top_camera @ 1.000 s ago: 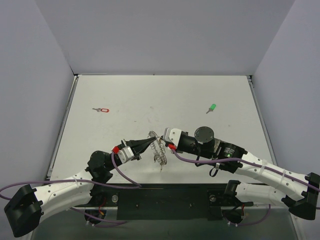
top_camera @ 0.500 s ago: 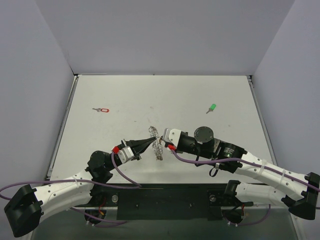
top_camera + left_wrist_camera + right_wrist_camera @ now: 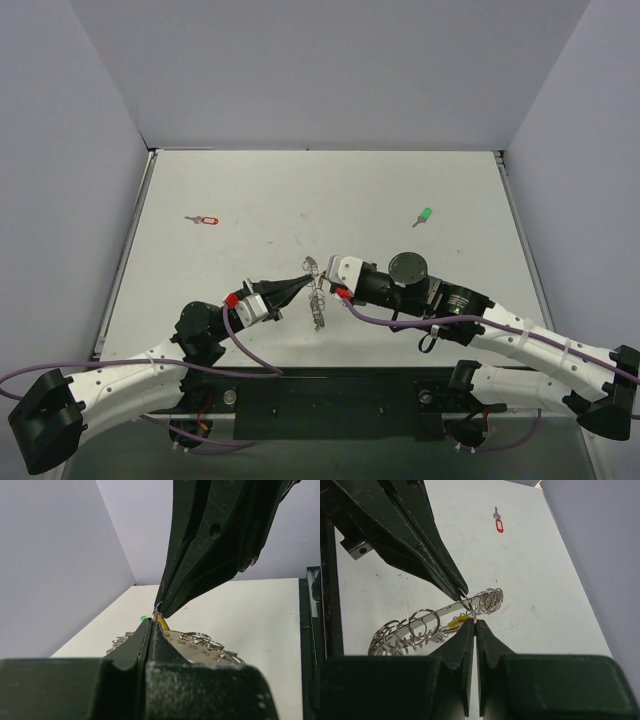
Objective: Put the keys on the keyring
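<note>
**Jaws.** The left jaws are together, pinched on a small loop at the upper edge of the keyring (image 3: 317, 305). The right jaws are also together and meet the left tips from the opposite side, nipped on thin wire of the same keyring. I cannot tell whether a key is caught there too. The keyring hangs clear of the desk (image 3: 400, 180) between the two sets of tips, near the middle of the near edge.

**Progress, as judged.** A yellow key (image 3: 457, 621) sits against the keyring just beside the right tips. It is unclear whether it is threaded on or only resting there. The red key (image 3: 205, 220) lies loose at far left and the green key (image 3: 423, 215) loose at far right, both well apart from the keyring. At least these two are left to do. No dark grey key is seen.

**Views.**
- Only the top view places both loose keys and both arms.
- Only the right wrist view shows the keyring as a flat strip carrying many small split rings, with the yellow head below it.
- The left wrist view adds stamped figures on that strip and a green speck beyond.
</note>
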`<state>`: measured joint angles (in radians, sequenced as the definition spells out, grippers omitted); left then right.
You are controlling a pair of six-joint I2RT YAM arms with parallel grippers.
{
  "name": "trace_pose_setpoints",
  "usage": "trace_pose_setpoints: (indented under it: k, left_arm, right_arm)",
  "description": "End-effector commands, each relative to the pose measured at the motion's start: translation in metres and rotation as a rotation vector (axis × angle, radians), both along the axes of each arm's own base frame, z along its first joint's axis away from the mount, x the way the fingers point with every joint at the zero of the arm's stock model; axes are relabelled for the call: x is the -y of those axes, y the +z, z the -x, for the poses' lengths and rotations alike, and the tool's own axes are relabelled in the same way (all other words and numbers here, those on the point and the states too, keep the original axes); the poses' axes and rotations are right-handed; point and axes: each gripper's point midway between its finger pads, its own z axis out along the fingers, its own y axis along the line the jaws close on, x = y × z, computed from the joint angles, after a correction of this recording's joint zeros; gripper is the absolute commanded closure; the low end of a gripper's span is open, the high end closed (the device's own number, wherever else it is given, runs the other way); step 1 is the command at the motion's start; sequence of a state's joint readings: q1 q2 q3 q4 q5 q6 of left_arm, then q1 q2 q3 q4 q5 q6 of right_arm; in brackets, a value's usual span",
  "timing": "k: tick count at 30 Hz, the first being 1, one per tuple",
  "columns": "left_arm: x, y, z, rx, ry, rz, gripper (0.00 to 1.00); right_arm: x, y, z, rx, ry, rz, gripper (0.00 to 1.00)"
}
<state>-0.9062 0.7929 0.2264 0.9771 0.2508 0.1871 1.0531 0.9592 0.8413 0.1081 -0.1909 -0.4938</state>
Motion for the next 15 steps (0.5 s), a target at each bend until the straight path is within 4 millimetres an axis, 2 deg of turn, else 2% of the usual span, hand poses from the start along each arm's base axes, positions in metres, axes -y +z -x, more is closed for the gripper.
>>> trace_pose_setpoints:
  k: [1,15]
  left_arm:
    - [-0.0044,0.0306,0.0073,0.068,-0.019,0.082,1.00]
    - [-0.0087,0.0314,0.0018,0.069,0.019,0.087,1.00]
  right_arm:
    - [-0.0019,0.0170,-0.0018,0.014,-0.005,-0.056,1.00]
    - [-0.0018,0.0152,0.0017,0.005,0.015,-0.051,1.00]
